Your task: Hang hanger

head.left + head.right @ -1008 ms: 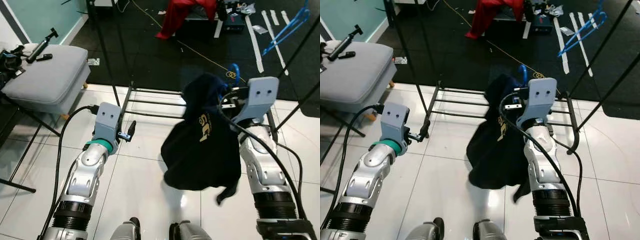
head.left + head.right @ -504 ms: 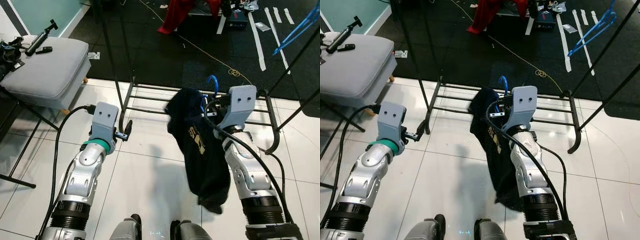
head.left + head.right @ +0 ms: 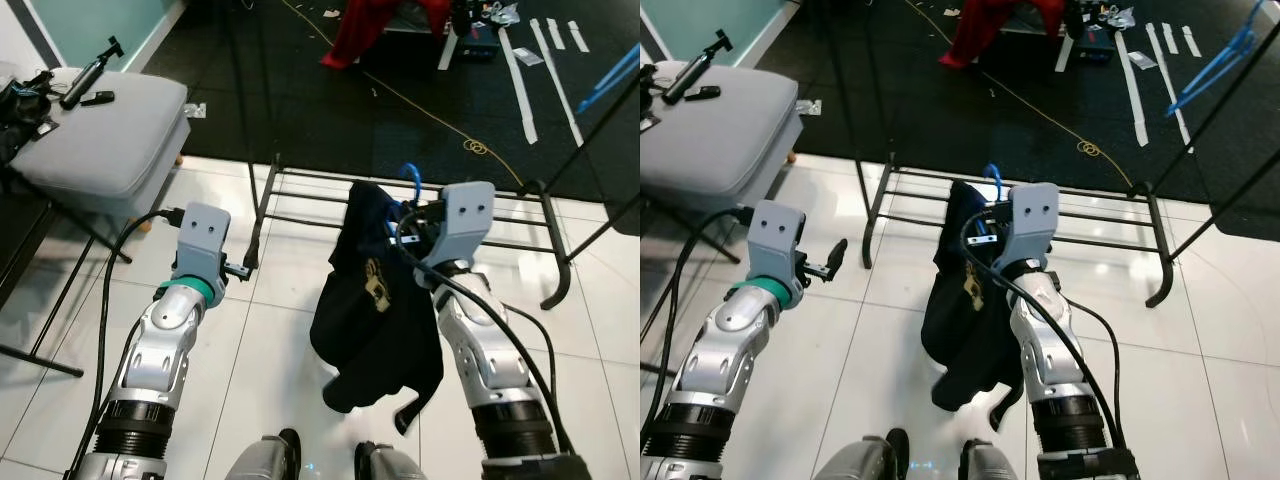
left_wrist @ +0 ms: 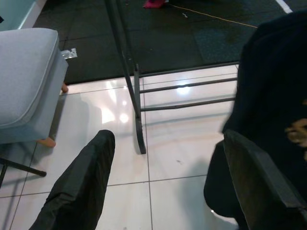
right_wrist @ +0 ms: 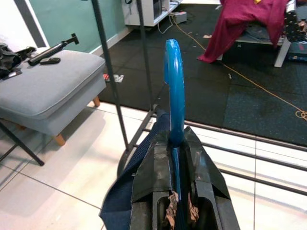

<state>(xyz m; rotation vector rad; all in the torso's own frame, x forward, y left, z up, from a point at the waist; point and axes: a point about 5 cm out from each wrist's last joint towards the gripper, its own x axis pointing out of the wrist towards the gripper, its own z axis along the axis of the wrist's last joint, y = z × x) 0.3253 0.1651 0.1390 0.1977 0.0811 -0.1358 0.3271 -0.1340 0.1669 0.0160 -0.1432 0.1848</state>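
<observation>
While the right gripper (image 5: 175,143) stays clamped on the blue hanger (image 5: 174,91), its two fingers pinch the neck just below the hook, and the hook stands up straight beyond the fingertips. The dark garment (image 3: 375,290) with the gold print hangs off the hanger below and to the left of those fingers. Versus half a second back it has bunched wider: then it hung long and narrow, now the hem flares out near the robot's feet. Earlier still it swung out even broader.

Left gripper (image 4: 163,187): fingers apart, nothing between them, held over white tile (image 3: 270,360). The garment's edge sits just beside its right finger (image 4: 259,184) in the wrist view.

Past both sets of fingertips, the black rack base (image 3: 300,205) with its floor rails lies on the tile, upright posts rising from it. To the left of the left fingers, a grey cushioned stool (image 3: 100,140). Farther out, black mat and a red cloth (image 3: 990,25) over furniture.
</observation>
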